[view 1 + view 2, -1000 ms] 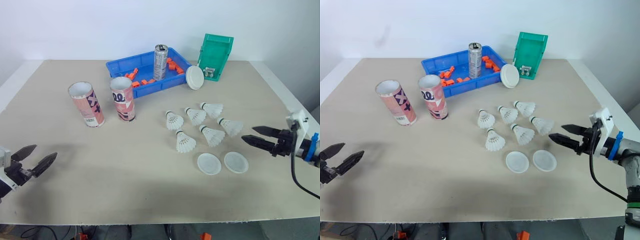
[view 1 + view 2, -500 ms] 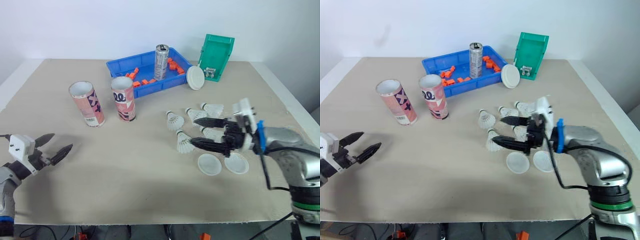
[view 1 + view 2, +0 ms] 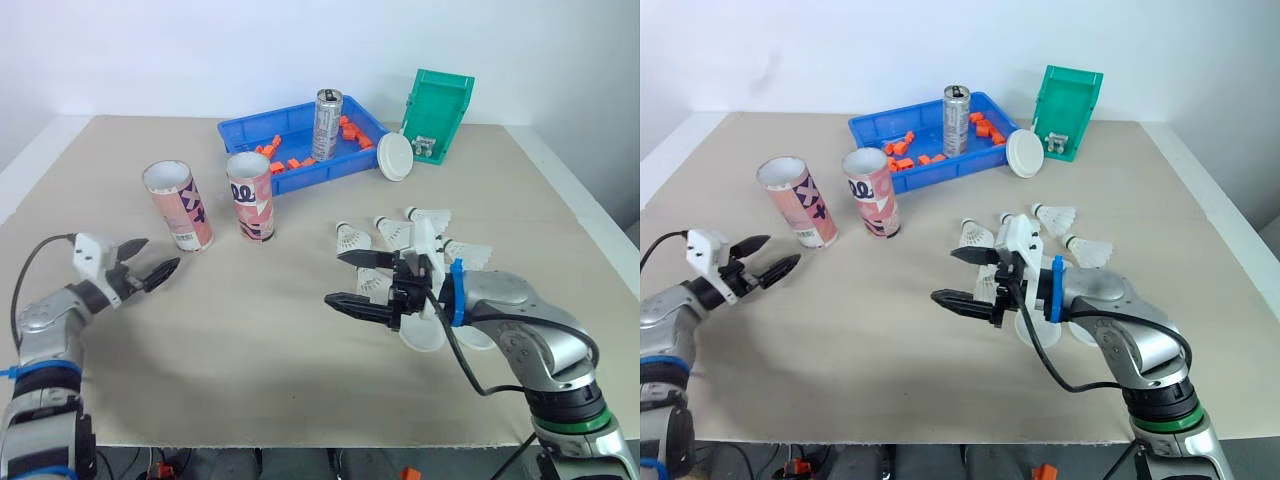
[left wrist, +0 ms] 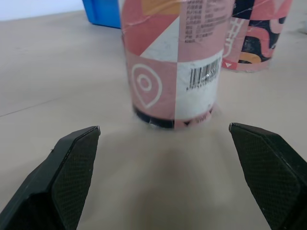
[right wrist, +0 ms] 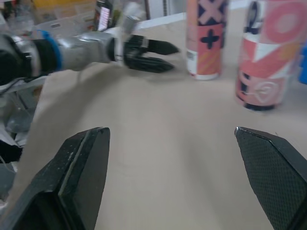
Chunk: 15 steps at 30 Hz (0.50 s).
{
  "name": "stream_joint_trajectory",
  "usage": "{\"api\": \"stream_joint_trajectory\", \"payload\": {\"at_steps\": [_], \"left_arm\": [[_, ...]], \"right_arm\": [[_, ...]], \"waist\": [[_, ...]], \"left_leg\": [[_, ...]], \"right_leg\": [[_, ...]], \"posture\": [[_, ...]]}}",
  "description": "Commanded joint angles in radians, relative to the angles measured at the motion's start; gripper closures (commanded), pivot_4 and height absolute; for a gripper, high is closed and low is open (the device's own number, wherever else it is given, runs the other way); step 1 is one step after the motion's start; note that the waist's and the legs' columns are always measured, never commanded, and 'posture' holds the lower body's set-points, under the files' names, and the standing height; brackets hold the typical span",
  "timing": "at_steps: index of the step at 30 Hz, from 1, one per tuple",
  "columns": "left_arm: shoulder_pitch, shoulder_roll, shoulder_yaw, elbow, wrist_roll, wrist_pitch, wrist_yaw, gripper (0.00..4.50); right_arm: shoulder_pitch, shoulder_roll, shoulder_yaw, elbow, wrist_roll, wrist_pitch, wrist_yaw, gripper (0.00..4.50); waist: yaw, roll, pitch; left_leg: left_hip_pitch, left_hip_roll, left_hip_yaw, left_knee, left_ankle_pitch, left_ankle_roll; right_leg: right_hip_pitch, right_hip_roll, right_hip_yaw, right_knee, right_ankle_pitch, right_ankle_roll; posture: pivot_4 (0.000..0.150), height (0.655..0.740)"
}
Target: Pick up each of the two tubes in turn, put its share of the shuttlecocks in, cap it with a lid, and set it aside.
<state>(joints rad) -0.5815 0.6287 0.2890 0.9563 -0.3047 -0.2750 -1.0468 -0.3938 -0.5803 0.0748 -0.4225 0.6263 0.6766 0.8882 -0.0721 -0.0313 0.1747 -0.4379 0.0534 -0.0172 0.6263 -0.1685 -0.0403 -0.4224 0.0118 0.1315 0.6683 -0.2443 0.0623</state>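
The tabletop (image 3: 250,340) is carrying a blue tray (image 3: 300,178) at its far side. In front of it the left tube (image 3: 177,206) and the right tube (image 3: 251,197) are standing upright, open-topped, near each other. The left claw (image 3: 163,252) is hovering near the left tube, spread wide and empty. The right claw (image 3: 332,277) is hanging wide and empty just beside the shuttlecocks (image 3: 350,237). White lids (image 3: 420,337) are lying partly hidden behind its wrist.

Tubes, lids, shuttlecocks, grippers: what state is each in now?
Left tube: upright, uncapped.
Right tube: upright, uncapped.
Shuttlecocks: loose on table.
Lids: flat on table, unused.
Third lid: leaning on tray.
Can: upright in tray.
Left gripper: jaws open, empty.
Right gripper: jaws open, empty.
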Motion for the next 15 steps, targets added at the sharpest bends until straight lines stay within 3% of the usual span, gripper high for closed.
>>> {"api": "stream_joint_trajectory", "payload": {"at_steps": [1, 15], "left_arm": [[-0.087, -0.015, -0.018, 0.088, 0.034, -0.050, 0.010, 0.00], [-0.302, -0.088, -0.060, 0.299, 0.126, -0.045, 0.106, 0.00]], "right_arm": [[-0.001, 0.004, -0.021, -0.069, 0.035, 0.011, -0.020, 0.04], [0.063, -0.008, -0.051, -0.185, 0.109, 0.065, -0.106, 0.04]], "waist": [[0.000, 0.000, 0.000], [0.001, 0.000, 0.000]], "left_leg": [[0.000, 0.000, 0.000, 0.000, 0.000, 0.000], [-0.002, -0.002, -0.004, 0.001, 0.000, 0.000]], "right_leg": [[0.000, 0.000, 0.000, 0.000, 0.000, 0.000], [0.001, 0.000, -0.001, 0.003, -0.001, 0.002]], "posture": [[0.150, 0.7400], [0.150, 0.7400]]}}
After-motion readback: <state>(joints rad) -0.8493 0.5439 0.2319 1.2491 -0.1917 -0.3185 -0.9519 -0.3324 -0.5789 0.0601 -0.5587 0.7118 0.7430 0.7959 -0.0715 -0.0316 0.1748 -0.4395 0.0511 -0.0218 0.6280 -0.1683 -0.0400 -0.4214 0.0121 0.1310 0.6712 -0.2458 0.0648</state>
